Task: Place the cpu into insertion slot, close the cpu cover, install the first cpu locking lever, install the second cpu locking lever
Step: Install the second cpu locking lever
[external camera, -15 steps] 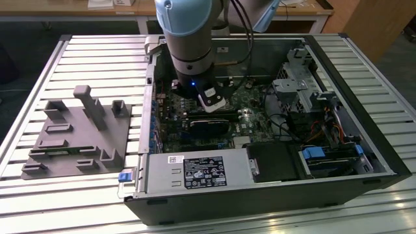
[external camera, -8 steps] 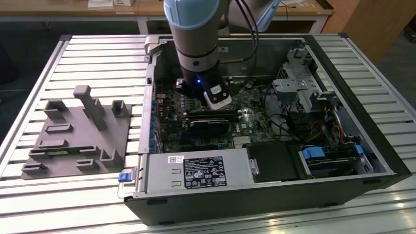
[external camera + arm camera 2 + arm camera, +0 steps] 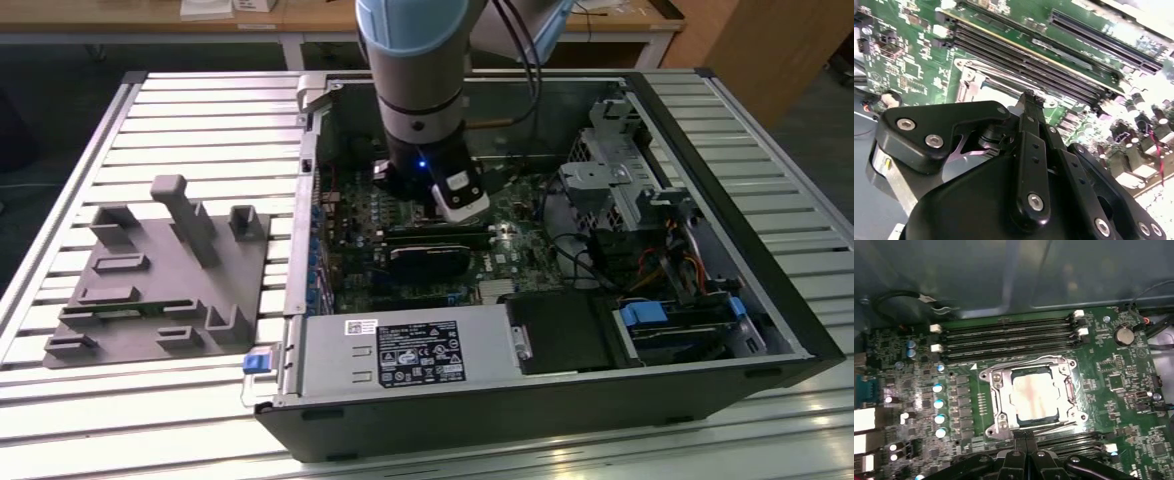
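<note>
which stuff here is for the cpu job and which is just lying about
For the job:
- cpu, seated in the insertion slot
- cpu cover, down over it
- gripper, beside the slot

Lying about:
- grey fixture plate
- power supply
- memory slots
- coin battery

Single arm reaching down, wrist tilted slightly, blue light lit on wrist housing, white block at its lower end. Gripper pointing down below wrist, black linkage bars and silver screws fanning out behind fingertips in both wrist views. Fingers pressed together, edge to edge, no gap between tips in first wrist view. Nothing seen clamped between them, though tips partly hidden in second wrist view, so probably empty.
</note>
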Controlling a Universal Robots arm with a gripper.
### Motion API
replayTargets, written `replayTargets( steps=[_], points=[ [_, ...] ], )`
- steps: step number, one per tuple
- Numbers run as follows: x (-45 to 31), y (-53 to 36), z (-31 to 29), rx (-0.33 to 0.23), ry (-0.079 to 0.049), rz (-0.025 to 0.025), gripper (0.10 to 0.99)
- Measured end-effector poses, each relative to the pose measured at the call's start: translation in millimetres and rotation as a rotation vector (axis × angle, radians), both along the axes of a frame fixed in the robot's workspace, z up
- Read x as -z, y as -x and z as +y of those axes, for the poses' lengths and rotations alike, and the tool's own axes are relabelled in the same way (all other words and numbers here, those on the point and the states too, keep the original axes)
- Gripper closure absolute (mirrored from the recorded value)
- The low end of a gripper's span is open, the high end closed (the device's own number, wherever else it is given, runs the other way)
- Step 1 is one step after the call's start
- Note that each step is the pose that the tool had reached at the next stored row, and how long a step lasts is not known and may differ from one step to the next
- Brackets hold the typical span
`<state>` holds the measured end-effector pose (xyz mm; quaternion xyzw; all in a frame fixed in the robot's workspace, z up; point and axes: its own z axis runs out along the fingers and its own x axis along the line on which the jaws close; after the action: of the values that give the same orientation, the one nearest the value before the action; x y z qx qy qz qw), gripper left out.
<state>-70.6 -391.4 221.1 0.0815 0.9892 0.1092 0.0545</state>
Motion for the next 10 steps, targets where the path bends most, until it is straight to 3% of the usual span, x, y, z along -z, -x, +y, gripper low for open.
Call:
replayTargets(
  steps=[4,10],
  points=[
    [-0.1,-5.3,3.5,0.001,0.016,0.0004,0.980],
    [0.2,-10.4,15.5,0.001,0.038,0.0063,0.980]
  ],
)
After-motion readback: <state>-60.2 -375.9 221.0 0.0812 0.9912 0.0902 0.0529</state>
